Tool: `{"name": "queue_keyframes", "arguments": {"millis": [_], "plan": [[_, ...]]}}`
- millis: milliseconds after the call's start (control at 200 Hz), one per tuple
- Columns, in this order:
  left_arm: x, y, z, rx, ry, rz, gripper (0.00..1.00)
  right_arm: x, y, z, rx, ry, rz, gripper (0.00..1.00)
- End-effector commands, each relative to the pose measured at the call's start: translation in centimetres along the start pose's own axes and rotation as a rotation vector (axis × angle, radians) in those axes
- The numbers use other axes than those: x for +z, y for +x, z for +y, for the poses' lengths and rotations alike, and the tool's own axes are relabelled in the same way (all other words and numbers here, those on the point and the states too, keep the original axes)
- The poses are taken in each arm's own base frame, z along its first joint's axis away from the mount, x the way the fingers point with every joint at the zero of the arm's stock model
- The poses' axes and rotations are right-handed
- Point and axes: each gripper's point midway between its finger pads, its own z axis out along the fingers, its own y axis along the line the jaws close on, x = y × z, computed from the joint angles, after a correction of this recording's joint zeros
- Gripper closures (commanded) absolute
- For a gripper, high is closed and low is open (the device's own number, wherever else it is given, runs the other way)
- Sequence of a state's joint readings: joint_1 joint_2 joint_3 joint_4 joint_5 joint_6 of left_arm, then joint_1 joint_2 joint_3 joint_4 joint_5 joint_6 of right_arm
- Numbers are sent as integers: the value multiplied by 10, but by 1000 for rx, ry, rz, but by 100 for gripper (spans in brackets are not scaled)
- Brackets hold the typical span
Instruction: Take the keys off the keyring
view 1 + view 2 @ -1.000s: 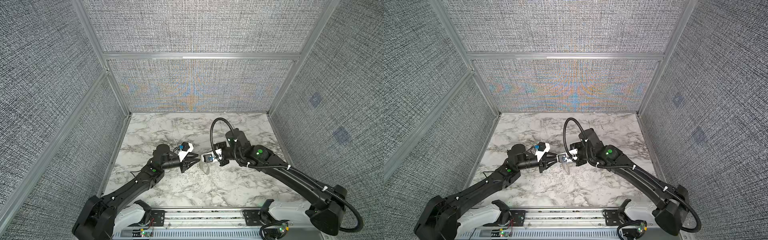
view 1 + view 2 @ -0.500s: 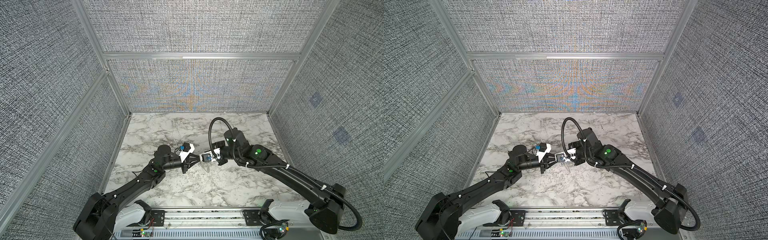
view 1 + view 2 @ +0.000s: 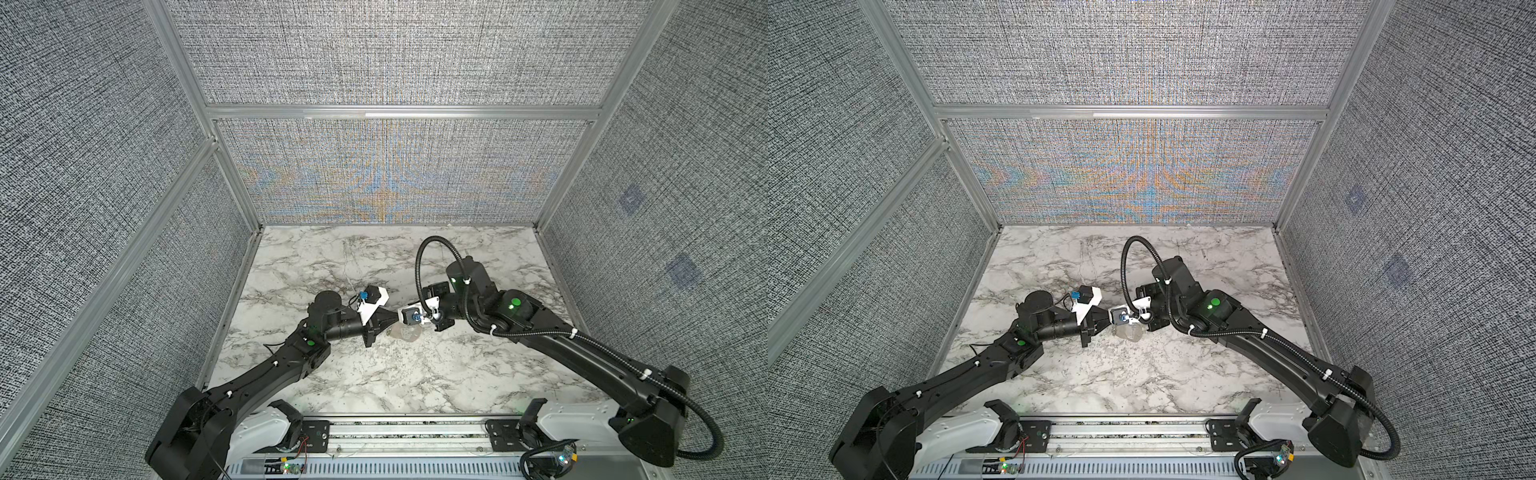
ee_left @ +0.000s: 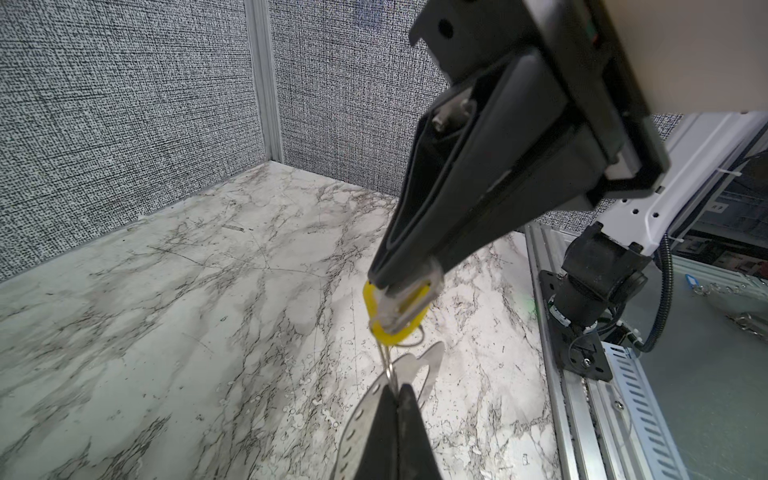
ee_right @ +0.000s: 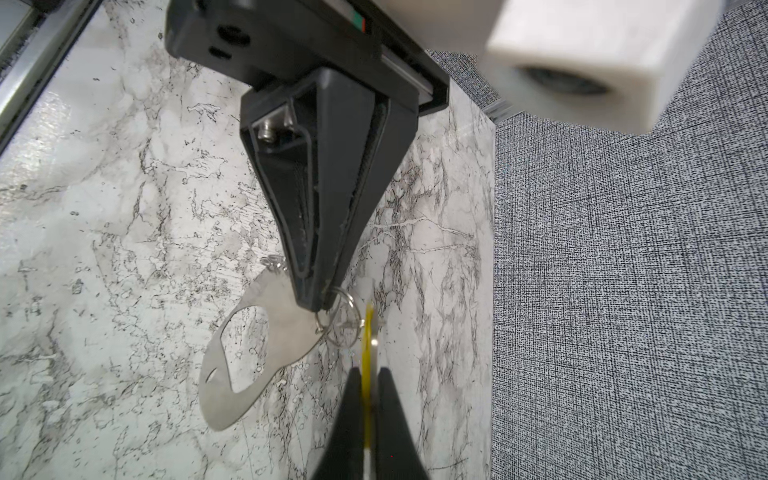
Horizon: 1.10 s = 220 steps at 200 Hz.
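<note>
Under our gripper tips is the keyring (image 5: 286, 332), a flat silvery loop with a big hole. Our right gripper (image 5: 365, 374) squeezes the yellow tag (image 4: 388, 336); our left gripper (image 5: 318, 301), open before, now pinches its wire ring (image 5: 343, 320).

Grey woven fabric walls (image 3: 386, 54), aluminium frame (image 3: 401, 112), white marble-veined tabletop (image 3: 374, 374), even light.

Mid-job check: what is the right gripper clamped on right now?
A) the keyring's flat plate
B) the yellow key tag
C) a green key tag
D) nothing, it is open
B: in the right wrist view the right gripper is shut on the yellow tag, seen edge-on, while the left gripper pinches the keyring at its wire-ring edge.
</note>
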<state>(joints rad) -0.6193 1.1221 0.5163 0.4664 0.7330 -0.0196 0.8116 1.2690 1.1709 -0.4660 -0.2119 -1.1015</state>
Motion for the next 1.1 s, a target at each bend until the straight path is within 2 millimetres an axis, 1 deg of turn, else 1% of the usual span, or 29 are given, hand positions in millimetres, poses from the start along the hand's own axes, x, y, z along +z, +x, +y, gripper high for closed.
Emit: {"name": "queue_keyframes", "arguments": {"millis": [0, 305, 615, 725, 865, 916, 1001, 1036, 1096], "plan": [[1, -8, 2, 16, -13, -13, 100, -1, -2, -8, -3, 29, 13, 100], [5, -4, 9, -21, -47, 39, 100, 4, -6, -12, -79, 80, 74, 100], [7, -5, 14, -57, -73, 54, 100, 11, -9, -10, -194, 138, 133, 100], [7, -5, 14, -69, -76, 52, 100, 13, -8, -11, -201, 154, 148, 100], [5, -7, 12, -77, -75, 46, 100, 12, -5, -17, -176, 179, 164, 100], [2, -5, 11, -76, -81, 48, 89, 12, -1, -18, -167, 179, 171, 100], [-3, -2, 9, -66, -90, 62, 76, 11, 2, -17, -159, 173, 162, 100], [-6, -2, 7, -59, -97, 67, 72, 10, 3, -17, -156, 169, 154, 100], [-11, -1, 6, -40, -114, 76, 69, 9, 3, -17, -154, 165, 134, 100]]}}
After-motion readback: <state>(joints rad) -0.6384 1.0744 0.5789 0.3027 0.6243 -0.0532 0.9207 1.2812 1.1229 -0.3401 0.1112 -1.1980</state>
